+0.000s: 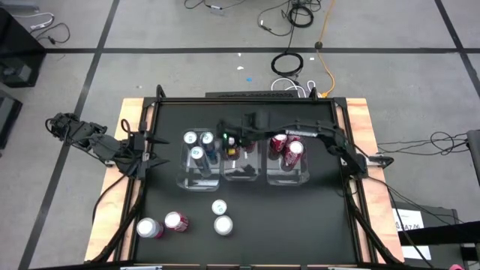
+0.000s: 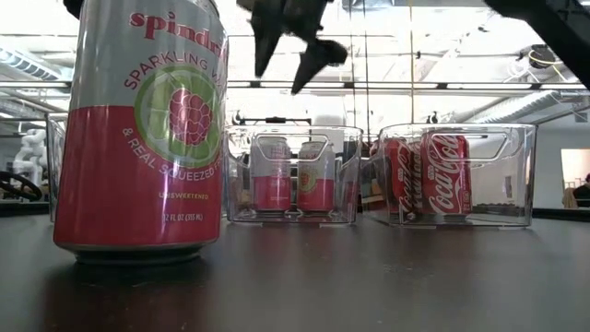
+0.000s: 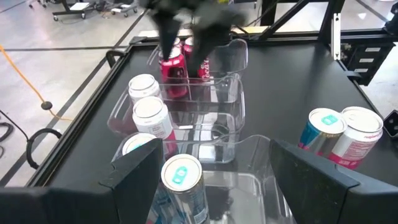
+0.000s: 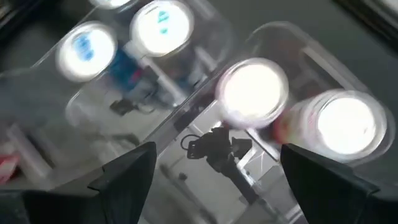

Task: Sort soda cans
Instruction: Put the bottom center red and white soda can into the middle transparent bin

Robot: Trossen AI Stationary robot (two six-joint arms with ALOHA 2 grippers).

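Observation:
Three clear bins stand in a row at mid-table. The left bin [image 1: 199,178] holds teal soda cans [image 1: 196,154]. The middle bin [image 2: 293,214] holds two red-pink cans [image 2: 273,175]. The right bin [image 1: 287,177] holds dark red cans [image 1: 294,148]. Several loose cans [image 1: 219,208] stand on their bases near the front edge, one red-pink can [image 2: 138,129] close in the low view. My right gripper [image 2: 295,55] hangs open and empty above the middle bin, the cans' silver tops [image 4: 252,90] below it. My left gripper [image 1: 146,150] waits open at the table's left edge.
The table has a raised dark frame along its rim [image 1: 352,187]. Bare dark tabletop [image 1: 285,217] lies between the bins and the front edge, to the right of the loose cans. Cables lie on the floor [image 1: 289,64] beyond the far edge.

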